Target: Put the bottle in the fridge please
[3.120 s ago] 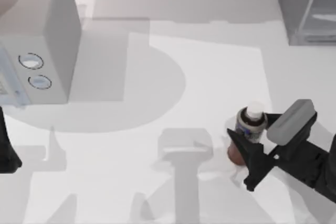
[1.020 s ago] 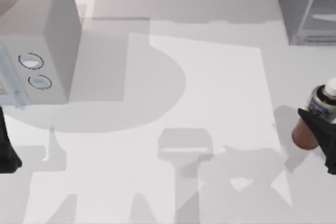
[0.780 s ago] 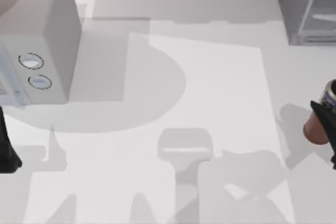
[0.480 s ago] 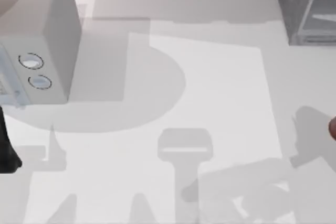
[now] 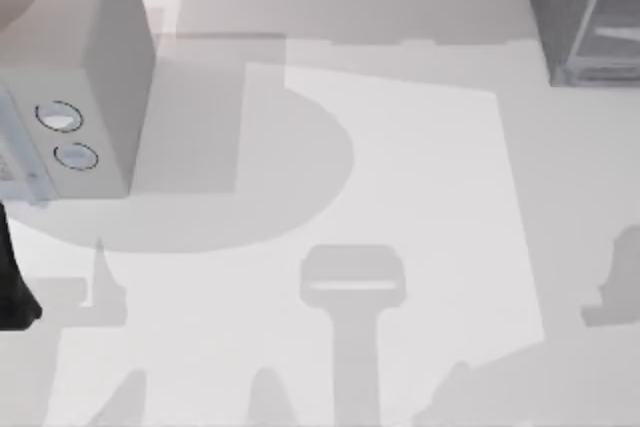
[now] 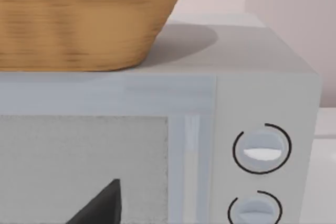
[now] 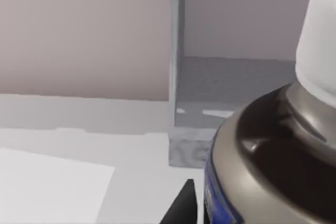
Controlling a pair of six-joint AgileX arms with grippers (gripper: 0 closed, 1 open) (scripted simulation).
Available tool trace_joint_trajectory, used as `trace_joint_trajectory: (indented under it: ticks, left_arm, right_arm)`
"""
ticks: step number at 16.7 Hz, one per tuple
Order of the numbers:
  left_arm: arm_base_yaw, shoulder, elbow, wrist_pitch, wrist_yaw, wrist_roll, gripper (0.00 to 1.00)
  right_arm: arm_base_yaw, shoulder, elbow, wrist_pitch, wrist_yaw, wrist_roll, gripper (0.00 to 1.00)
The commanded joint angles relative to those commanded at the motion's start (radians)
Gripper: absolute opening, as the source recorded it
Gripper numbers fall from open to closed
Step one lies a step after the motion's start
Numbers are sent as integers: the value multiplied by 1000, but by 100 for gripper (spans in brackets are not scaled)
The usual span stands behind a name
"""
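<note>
Top view, left to right: left arm (image 5: pixel 12 282), parked at the table's left edge, gripper state cannot be told; microwave (image 5: pixel 70 87), light grey, two round dials, at the far left; white table (image 5: pixel 400 177), crossed by arm shadows; fridge (image 5: pixel 585 12), dark grey cabinet with pale frame edge, at the far right corner. Left wrist view: microwave front with dials (image 6: pixel 261 150); wicker basket (image 6: pixel 84 19) standing on its top. Right wrist view: bottle (image 7: pixel 273 150), white cap, grey shoulder, blue label band, very close to the camera and upright; whether the right gripper's fingers clasp it cannot be told, though its closeness suggests it is carried. Fridge interior (image 7: pixel 231 93) lies beyond the bottle, door frame edge between. Risk, as judgement: the bottle could clip the fridge's frame or floor lip on entry if carried too low or off-line, and tip or slip.
</note>
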Motion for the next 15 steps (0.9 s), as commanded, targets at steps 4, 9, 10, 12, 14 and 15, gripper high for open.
trace_joint_trajectory:
  ticks: [4, 9, 10, 12, 14, 15]
  left_arm:
    - [0, 0, 0, 0, 0, 0, 100]
    - [0, 0, 0, 0, 0, 0, 100]
    - [0, 0, 0, 0, 0, 0, 100]
    - [0, 0, 0, 0, 0, 0, 100]
    - [0, 0, 0, 0, 0, 0, 100]
    - [0, 0, 0, 0, 0, 0, 100]
  right_arm:
    - [5, -115, -13, -83, 70, 17, 1]
    - [5, -113, -12, -84, 69, 18, 1]
    - [5, -113, -11, -83, 69, 18, 1]
    - [1, -82, 10, -59, 61, 18, 1]
    - [-11, -9, 58, -4, 47, 19, 1]
    - [-20, 44, 91, 34, 38, 19, 1]
